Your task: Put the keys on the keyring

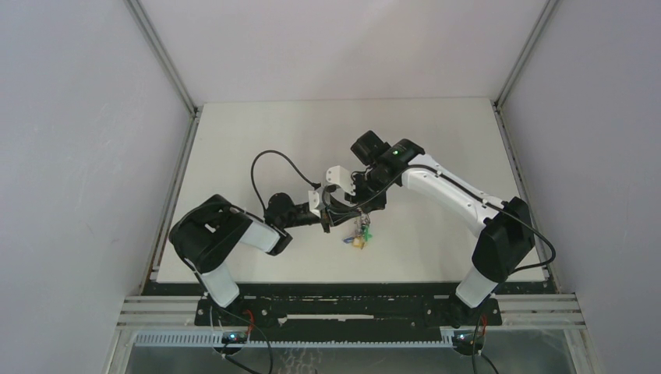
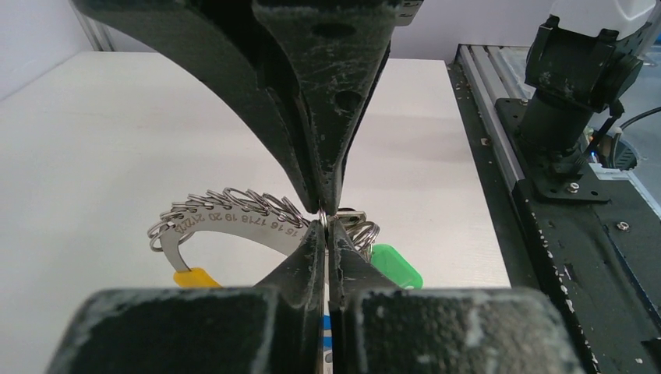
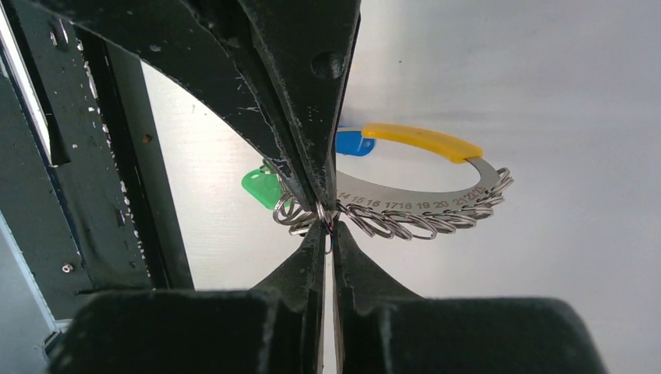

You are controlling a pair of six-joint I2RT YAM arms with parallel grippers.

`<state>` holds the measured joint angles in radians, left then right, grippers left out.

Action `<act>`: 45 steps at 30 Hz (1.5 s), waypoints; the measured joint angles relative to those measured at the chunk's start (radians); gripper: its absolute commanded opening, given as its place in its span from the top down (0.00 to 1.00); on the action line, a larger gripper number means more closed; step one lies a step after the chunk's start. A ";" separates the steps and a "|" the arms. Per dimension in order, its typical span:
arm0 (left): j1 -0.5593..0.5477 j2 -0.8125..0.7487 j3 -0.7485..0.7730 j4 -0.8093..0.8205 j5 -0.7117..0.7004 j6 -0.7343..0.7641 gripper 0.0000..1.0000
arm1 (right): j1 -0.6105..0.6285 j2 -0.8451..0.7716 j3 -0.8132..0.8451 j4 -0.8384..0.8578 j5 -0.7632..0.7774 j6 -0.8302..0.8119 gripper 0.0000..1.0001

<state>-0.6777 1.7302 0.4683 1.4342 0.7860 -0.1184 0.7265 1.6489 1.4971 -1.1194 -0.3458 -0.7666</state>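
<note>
Two pincers are shut on the same bunch, so I'll work outward from each lens.

In the left wrist view, the left pincer point(image 2: 324, 218) fills the centre of the frame. Its jaws are pressed to a hairline slit and nip one small wire loop. Just behind the tips, the silvery curved metal keyring point(image 2: 234, 227), stamped with a run of numbers, sweeps off to the left. A row of small split rings point(image 2: 234, 199) lies along its upper edge. Its yellow-orange band point(image 2: 195, 276) shows at lower left, and a green plastic tag point(image 2: 396, 265) sits just right of the tips. Beyond lies the white surface point(image 2: 117, 140). Farther still, at upper right, is the black base of the right arm point(image 2: 565, 86).

In the right wrist view, the right pincer point(image 3: 326, 220) is likewise clamped on a loop of the keyring at the centre of the frame. The numbered arc curves away to the right there. A blue plastic tag point(image 3: 351, 142) touches the near end of the yellow-orange band.

From the top camera, both pincers meet in the middle of the frame. The bunch sits just below them in the picture, towards the lower edge of the surface. The tags do not touch the surface. I cannot make out the small black-headed key in any view.
</note>
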 measured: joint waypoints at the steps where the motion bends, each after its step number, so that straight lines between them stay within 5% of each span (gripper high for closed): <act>1: 0.000 0.000 0.000 0.000 -0.001 0.002 1.00 | 0.000 -0.001 -0.002 0.002 0.000 0.000 1.00; 11: 0.000 0.000 0.000 -0.012 -0.008 -0.001 1.00 | -0.114 -0.207 -0.245 0.204 -0.187 -0.007 0.76; 17: 0.007 -0.013 0.000 -0.019 -0.024 -0.002 1.00 | -0.249 -0.349 -0.425 0.352 -0.359 0.001 0.75; 26: 0.008 -0.047 0.000 -0.023 -0.024 -0.002 1.00 | -0.301 -0.354 -0.525 0.523 -0.526 0.005 0.75; 45: 0.008 -0.057 0.000 -0.023 -0.023 -0.003 1.00 | -0.319 -0.304 -0.550 0.656 -0.619 0.012 0.81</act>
<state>-0.6697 1.6733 0.4679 1.4113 0.7628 -0.1211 0.4072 1.3449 0.9466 -0.4637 -0.9646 -0.7547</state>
